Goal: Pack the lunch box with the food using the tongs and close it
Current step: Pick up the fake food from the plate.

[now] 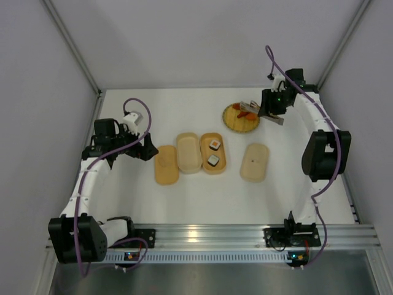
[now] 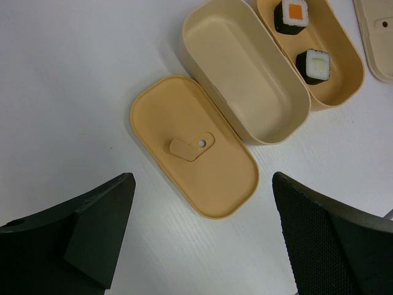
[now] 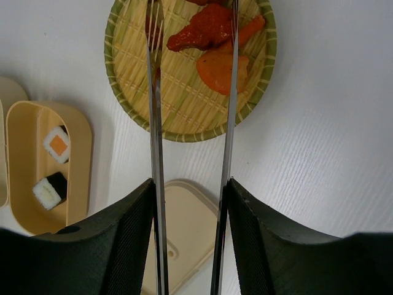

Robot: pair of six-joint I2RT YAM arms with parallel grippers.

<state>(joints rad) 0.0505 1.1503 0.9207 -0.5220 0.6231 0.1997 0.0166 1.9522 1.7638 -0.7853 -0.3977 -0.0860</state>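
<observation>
The lunch box lies in parts mid-table. A tan tray holds two sushi rolls. Beside it is a pale tray with nothing in it, then a tan lid. My left gripper hangs open well above the table, by that lid's far left corner. My right gripper is shut on the tongs, one finger against each arm. The tongs' arms reach over the woven plate. An orange-red piece lies between the tips, and the right arm crosses another.
A pale lid lies right of the trays, under my right gripper in the wrist view. White walls close the table at the back and sides. The arm bases stand on the metal rail at the near edge.
</observation>
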